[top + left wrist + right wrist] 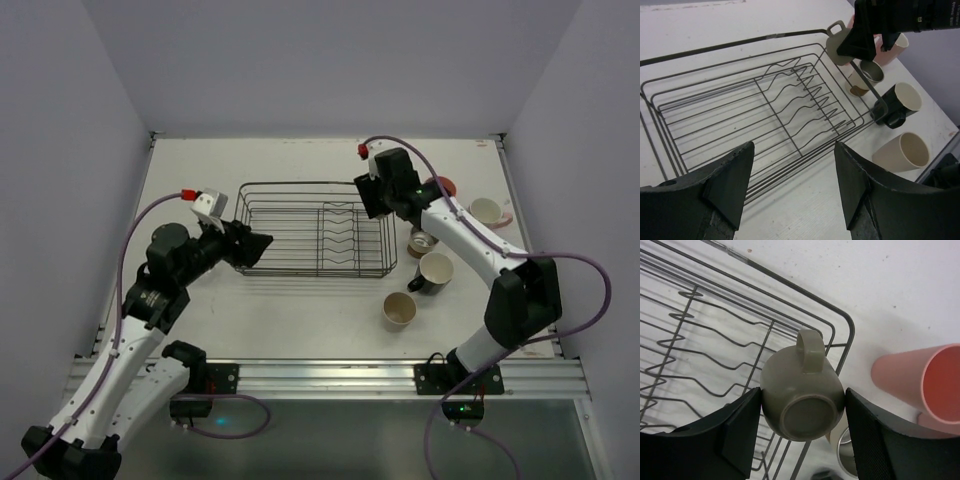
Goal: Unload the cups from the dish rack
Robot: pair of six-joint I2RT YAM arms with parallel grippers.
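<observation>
At the left, the left gripper hangs over the near left end of the dish rack. Its jaws are wide apart and nothing is between them. I judge that it should wait there, because no cup is seen on the wires below it.

The rack looks bare, from the flat wires to the wavy dividers at its right side.

Above the far right corner of the rack, the right gripper holds the grey-olive mug. The two fingers press on the round sides of the mug. The mug's base faces the wrist camera and its handle points toward the far rim. The mug is lifted off the wires, partly over the corner wire.

The step in hand seems to be carrying this mug out to the table. To do it well, I would keep the grip firm, because the wall is round and smooth and the mug may turn between the pads. I would lift it above the rim before moving right, so that the handle does not catch the wire.

At the right the table is crowded. The coral-pink tumbler stands upright just beside the corner and may tip if touched. Nearer stand a shiny small cup, the black mug and the tan cup; the pale pink mug is at the far right. The mug needs a free spot between them.
</observation>
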